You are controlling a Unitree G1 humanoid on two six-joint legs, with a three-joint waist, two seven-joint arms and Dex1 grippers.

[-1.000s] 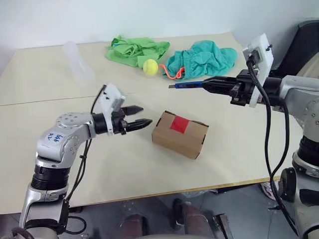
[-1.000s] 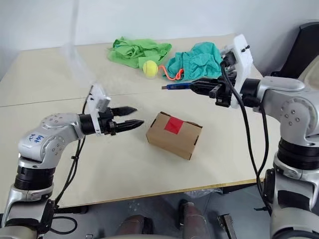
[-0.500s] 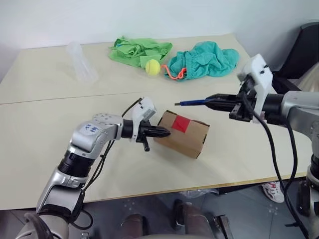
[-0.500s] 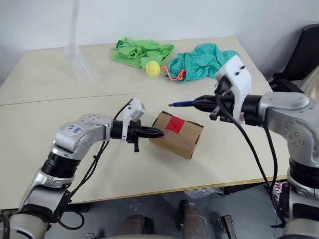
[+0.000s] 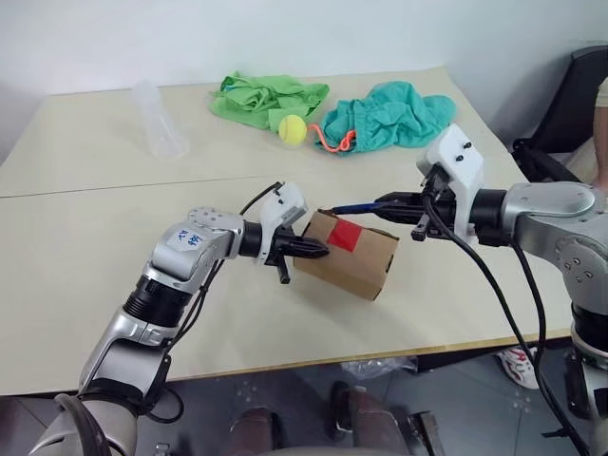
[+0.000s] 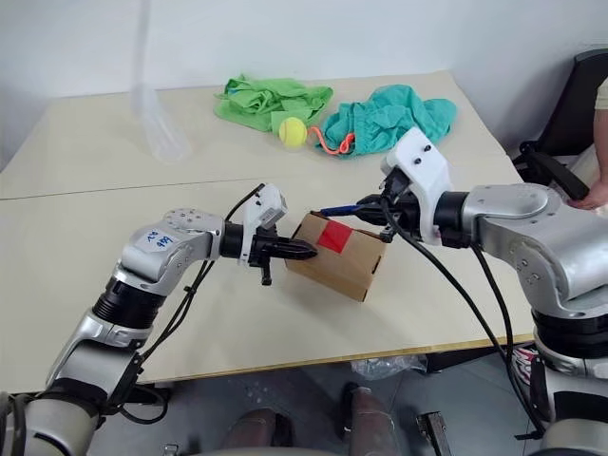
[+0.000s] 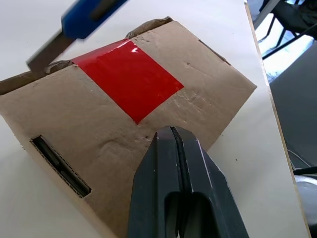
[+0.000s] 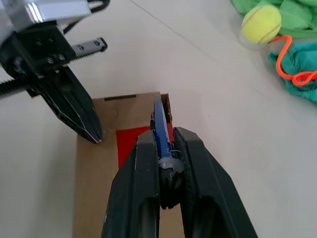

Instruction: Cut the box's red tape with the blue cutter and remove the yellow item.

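Green cloth, teal cloth (orange cord beside), tennis ball, clear cup

Left gripper closed, right gripper seemingly clamped, arms angled inward

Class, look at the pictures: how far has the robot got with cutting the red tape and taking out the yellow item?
Done: the right gripper holds the blue cutter, and the shut left gripper presses on the box.
In hand: the cutter's tip is at the box's far edge, near the red tape.
Left: the tape looks uncut, the flaps are closed, and the item is unseen.
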